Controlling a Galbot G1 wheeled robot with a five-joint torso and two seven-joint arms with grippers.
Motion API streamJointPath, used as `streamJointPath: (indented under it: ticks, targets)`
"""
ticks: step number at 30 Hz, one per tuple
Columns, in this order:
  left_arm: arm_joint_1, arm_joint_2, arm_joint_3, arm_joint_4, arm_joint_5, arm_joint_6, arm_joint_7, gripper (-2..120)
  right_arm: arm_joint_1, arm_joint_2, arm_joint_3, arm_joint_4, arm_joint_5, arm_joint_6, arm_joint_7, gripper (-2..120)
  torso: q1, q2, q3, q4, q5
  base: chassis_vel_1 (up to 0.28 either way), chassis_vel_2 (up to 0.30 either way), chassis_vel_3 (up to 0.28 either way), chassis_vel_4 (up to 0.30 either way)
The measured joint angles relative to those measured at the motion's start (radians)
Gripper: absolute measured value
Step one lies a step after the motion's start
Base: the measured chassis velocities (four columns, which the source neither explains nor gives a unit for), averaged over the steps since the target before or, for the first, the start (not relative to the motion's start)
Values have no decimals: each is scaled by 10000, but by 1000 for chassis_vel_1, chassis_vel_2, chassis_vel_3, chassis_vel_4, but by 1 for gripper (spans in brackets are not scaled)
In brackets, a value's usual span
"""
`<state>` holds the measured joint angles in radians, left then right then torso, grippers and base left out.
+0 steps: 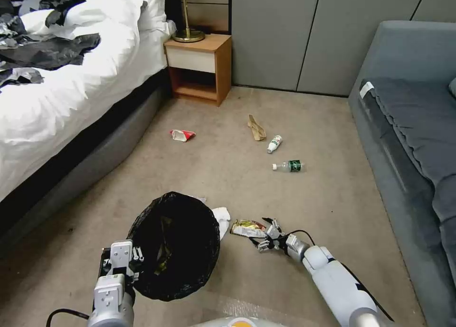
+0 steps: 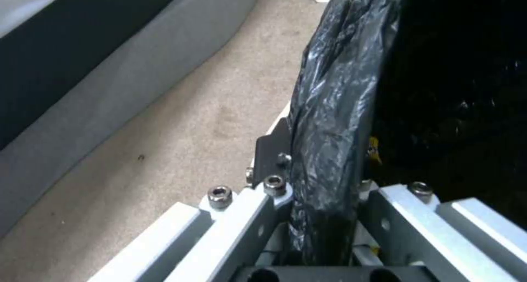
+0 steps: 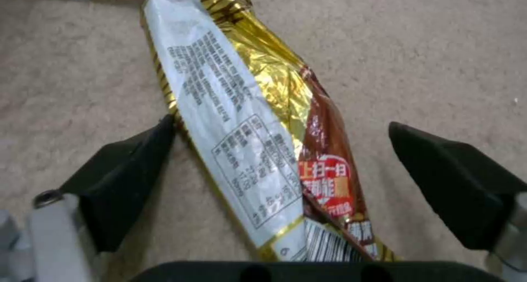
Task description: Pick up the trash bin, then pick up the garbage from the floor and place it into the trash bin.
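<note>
Carpeted bedroom floor [image 1: 228, 175], litter scattered.
Left gripper [image 2: 324, 216] jaws clamp trash bin [image 1: 173, 244] rim; right gripper [image 3: 280, 166] jaws wide, snack wrapper [image 3: 258, 138] between.

Open right hand [image 3: 280, 183] straddles gold wrapper [image 3: 258, 121].

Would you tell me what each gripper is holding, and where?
Left gripper clamps the trash bin by its rim. Right gripper holds nothing, open around the wrapper.

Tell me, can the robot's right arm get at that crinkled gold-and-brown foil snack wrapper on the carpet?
Probably yes. The right gripper is open with the gold-and-brown foil snack wrapper lying flat between its black fingers, and nothing lies in the way on the beige carpet.
</note>
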<state>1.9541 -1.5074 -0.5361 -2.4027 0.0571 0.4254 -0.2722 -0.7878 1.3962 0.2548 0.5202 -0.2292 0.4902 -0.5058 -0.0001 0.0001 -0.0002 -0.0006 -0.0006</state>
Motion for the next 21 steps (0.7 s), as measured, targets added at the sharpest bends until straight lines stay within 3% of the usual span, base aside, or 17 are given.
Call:
streamJointPath:
  ticks: [16,21]
  targets:
    - [9,-9,10,31,8,-38,0,1,-181,159,-34,-31,234,-115,12,52,0,1,0,3,1,0,0,0,0]
    - [2,-10,8,50,-11,-62,0,1,-308,201,-46,4,258,-114,46,30,-1,1,0,8,8,0,0,0,0]
